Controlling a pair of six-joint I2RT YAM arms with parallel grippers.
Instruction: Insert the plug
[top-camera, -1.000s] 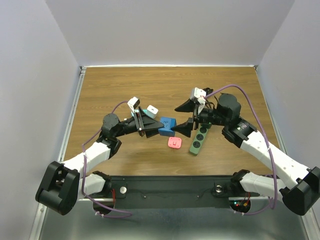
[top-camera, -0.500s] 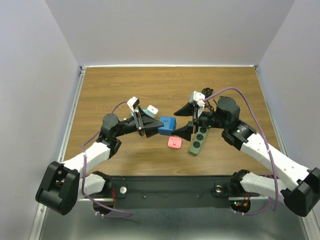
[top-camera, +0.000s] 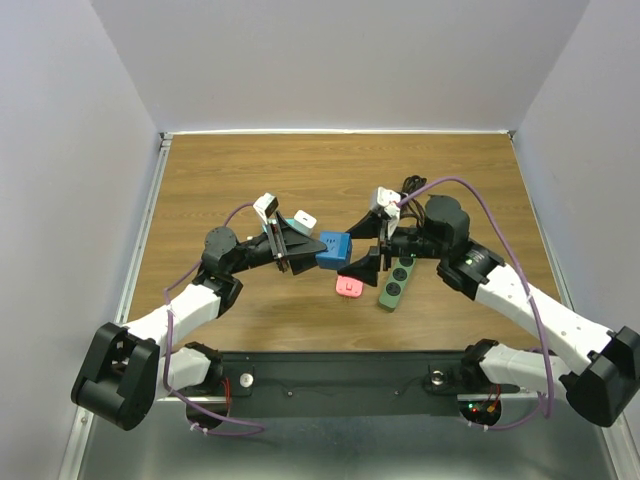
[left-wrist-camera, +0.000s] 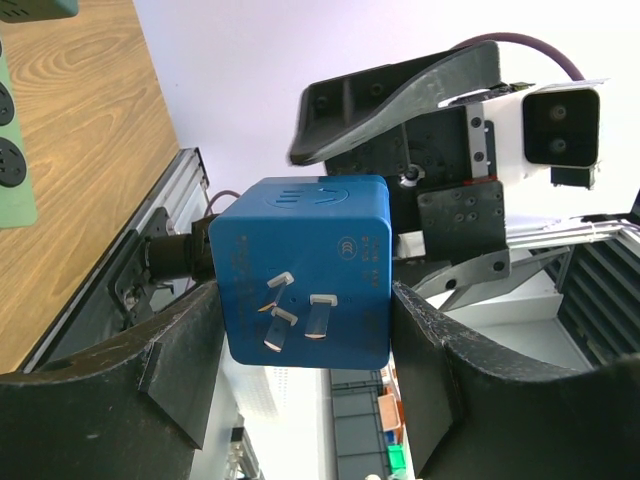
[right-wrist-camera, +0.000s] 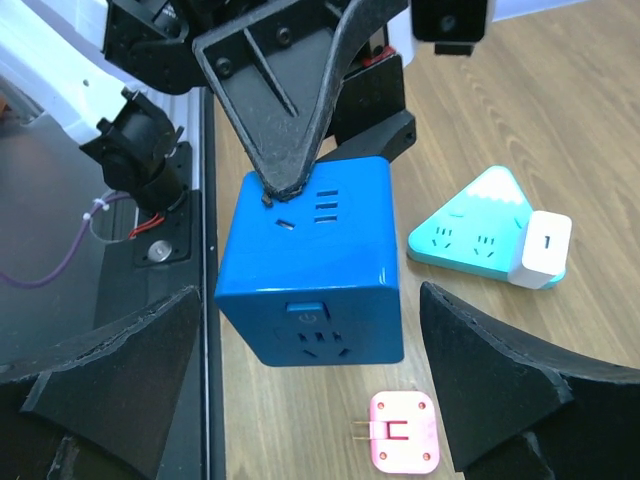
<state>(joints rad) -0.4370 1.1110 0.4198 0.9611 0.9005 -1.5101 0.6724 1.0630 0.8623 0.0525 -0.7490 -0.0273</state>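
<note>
My left gripper (top-camera: 318, 252) is shut on a blue cube plug (top-camera: 334, 250) and holds it above the table. In the left wrist view the cube (left-wrist-camera: 300, 240) sits between the two fingers (left-wrist-camera: 180, 370) with its three metal prongs facing the camera. My right gripper (top-camera: 354, 247) is open, its jaws standing on either side of the cube's free end without touching it. In the right wrist view the cube (right-wrist-camera: 315, 270) hangs between the spread fingers (right-wrist-camera: 110, 370) and shows a socket face and a button.
A pink flat plug (top-camera: 348, 287) lies on the wood just below the cube and shows in the right wrist view (right-wrist-camera: 403, 432). A green power strip (top-camera: 398, 280) lies under the right arm. A teal triangular socket block (top-camera: 295, 224) with a white adapter (top-camera: 306, 217) lies behind the left gripper.
My right gripper has moved a little down, still at the cube's free end. The left gripper and cube have barely moved.
</note>
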